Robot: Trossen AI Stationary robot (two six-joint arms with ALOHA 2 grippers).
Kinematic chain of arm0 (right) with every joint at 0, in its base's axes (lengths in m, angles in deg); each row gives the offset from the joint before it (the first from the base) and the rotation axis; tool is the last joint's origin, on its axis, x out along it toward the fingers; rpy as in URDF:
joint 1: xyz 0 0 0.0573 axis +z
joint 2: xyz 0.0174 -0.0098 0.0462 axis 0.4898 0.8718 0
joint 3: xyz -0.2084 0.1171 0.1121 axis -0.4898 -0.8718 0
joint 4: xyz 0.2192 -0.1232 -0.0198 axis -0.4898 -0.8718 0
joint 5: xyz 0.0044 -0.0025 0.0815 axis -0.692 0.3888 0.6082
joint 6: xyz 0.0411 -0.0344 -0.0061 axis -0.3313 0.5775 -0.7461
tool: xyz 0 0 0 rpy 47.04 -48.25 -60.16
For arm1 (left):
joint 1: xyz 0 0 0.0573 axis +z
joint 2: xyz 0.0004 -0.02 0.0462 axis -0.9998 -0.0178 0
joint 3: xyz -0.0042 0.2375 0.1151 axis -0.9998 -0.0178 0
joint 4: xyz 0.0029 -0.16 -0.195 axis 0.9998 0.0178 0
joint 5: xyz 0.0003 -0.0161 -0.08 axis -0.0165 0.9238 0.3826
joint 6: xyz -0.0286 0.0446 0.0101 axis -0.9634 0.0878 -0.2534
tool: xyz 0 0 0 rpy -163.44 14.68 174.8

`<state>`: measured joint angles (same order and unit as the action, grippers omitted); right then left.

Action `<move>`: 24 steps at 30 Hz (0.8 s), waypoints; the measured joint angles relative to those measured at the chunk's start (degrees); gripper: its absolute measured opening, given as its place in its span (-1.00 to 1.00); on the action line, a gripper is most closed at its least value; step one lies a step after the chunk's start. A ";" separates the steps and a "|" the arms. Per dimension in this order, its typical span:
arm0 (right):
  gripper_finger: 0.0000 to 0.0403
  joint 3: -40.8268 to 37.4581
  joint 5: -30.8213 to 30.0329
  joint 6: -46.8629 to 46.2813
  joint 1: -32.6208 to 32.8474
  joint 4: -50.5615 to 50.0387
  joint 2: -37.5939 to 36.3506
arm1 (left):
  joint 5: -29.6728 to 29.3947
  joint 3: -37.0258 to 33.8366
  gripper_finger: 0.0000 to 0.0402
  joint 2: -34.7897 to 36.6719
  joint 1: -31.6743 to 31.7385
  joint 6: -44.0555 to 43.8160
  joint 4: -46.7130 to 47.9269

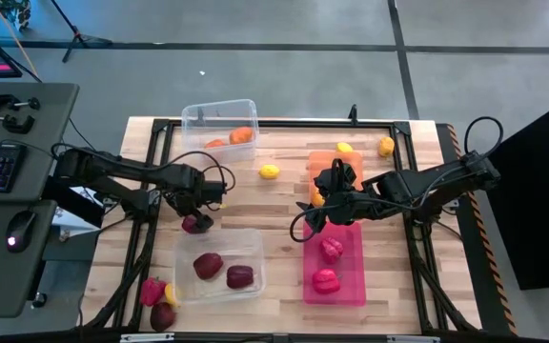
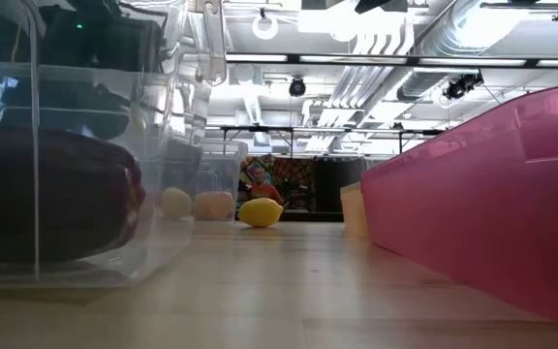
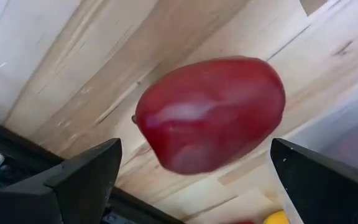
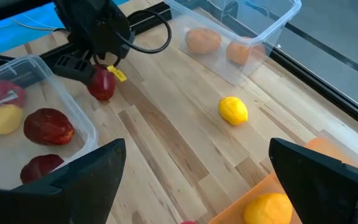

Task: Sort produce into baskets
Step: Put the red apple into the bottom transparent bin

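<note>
In the left wrist view a glossy dark maroon piece (image 3: pixel 211 115), egg-shaped and smooth, fills the middle of the frame between the left gripper (image 3: pixel 194 180)'s two dark fingers, which stand wide apart with bare wood showing on either side of the fruit; whether either finger touches it cannot be told. From above, this gripper (image 1: pixel 194 211) sits left of centre, over the same maroon piece (image 1: pixel 196 225), just above the upper edge of the near clear bin (image 1: pixel 255 250).

That bin, lower centre-left in the high view, holds two more maroon pieces (image 1: pixel 208 265). At its lower left corner, on the planked wooden table (image 1: pixel 284 291), lie a pink-red, a yellow and a maroon piece, too small to make out in shape.

The right gripper (image 1: pixel 324 198) hovers at centre-right with its fingers spread and nothing between them, over the meeting of the translucent orange bin (image 1: pixel 322 158) and the translucent pink bin (image 1: pixel 353 286). Its arm hides much of the orange bin. The pink bin holds two knobbly pink-red pieces (image 1: pixel 332 250).

Farther up, a yellow lemon-shaped piece (image 1: pixel 270 171) lies alone on the wood. The far clear bin (image 1: pixel 194 116), upper centre-left, holds orange pieces (image 1: pixel 242 135). Two yellow-orange pieces (image 1: pixel 386 146) rest near the upper right edge.

In the low view the near clear bin's wall fills the left of the frame and blurs the maroon piece behind it.
</note>
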<state>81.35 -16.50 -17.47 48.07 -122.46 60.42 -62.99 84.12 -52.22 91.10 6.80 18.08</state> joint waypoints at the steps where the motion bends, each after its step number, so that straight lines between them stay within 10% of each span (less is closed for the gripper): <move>1: 0.91 0.00 -0.02 0.00 0.00 0.02 0.00 | -0.10 -0.35 0.99 -0.01 0.10 -0.01 -0.33; 24: 0.91 0.00 -0.17 -1.56 0.00 0.00 0.00 | -6.79 0.86 0.99 1.31 11.06 4.90 -0.90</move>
<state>81.35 -16.67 -19.03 48.07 -122.46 60.42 -69.78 84.98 -50.91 102.16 11.70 17.19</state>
